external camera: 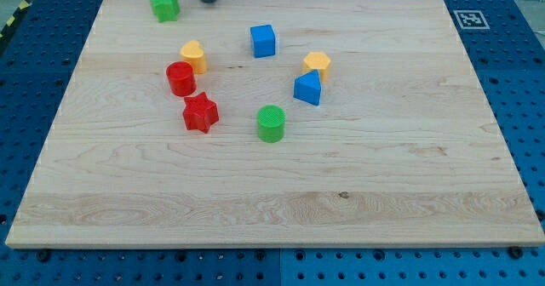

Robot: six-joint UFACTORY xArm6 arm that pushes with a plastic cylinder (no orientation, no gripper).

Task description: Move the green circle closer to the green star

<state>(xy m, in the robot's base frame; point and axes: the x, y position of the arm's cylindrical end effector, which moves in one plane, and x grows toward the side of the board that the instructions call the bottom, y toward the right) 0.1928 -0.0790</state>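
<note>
Nearest the view's bottom, the wooden board point(272, 209) lies bare across its lower part, resting on a blue perforated table point(519, 90). Moving up, we first meet the green circle point(271, 123), standing alone a little left of the board's middle. To its left sits the red star point(200, 113), and just above that the red cylinder point(180, 78), the two close together. The yellow block point(193, 56), rounded on top, touches or nearly touches the red cylinder's upper right side. On the view's right of the green circle we see the blue triangular block point(308, 88), with the yellow hexagonal block point(317, 64) directly behind it, apparently touching. Farther up, the blue cube point(263, 40) stands apart from the others. At the far left corner region, the green star point(164, 5) sits near the board's top edge, well apart from the green circle. Nothing is gripped; our tip point(208, 0) shows at the view's top, just right of the green star, not touching it. A marker tag point(470, 19) lies just right of the board's top right corner.
</note>
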